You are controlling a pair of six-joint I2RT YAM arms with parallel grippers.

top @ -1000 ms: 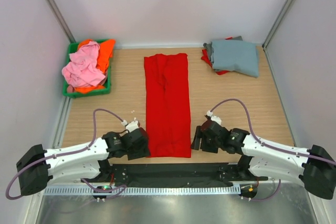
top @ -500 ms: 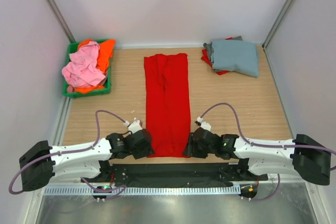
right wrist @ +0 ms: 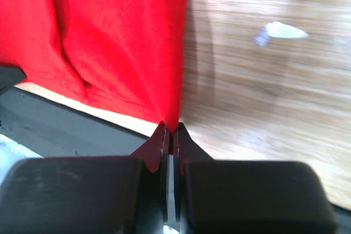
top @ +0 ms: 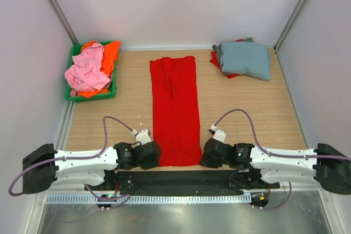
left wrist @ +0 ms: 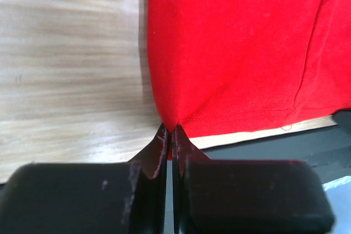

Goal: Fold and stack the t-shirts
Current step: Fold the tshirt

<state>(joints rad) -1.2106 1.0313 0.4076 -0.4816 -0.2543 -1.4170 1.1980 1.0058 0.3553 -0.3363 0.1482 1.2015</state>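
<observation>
A bright red t-shirt point(top: 175, 108), folded into a long strip, lies down the middle of the wooden table. My left gripper point(top: 157, 155) is shut on its near left corner point(left wrist: 169, 123). My right gripper point(top: 202, 156) is shut on its near right corner point(right wrist: 173, 123). Both corners are pinched up between the black fingertips. A folded grey-blue t-shirt point(top: 246, 58) lies on a red one point(top: 230, 73) at the back right. Crumpled pink point(top: 86, 69) and orange point(top: 108, 53) t-shirts fill the green bin point(top: 92, 95) at the back left.
A black strip point(top: 181, 178) runs along the table's near edge, just on the near side of both grippers. White walls close in the table on three sides. A small white scrap point(right wrist: 278, 30) lies on the wood to the right of the red shirt.
Both grippers moved in to the near corners of the red shirt and shut on them. The shirt's near end has shifted slightly toward the table's near edge.
</observation>
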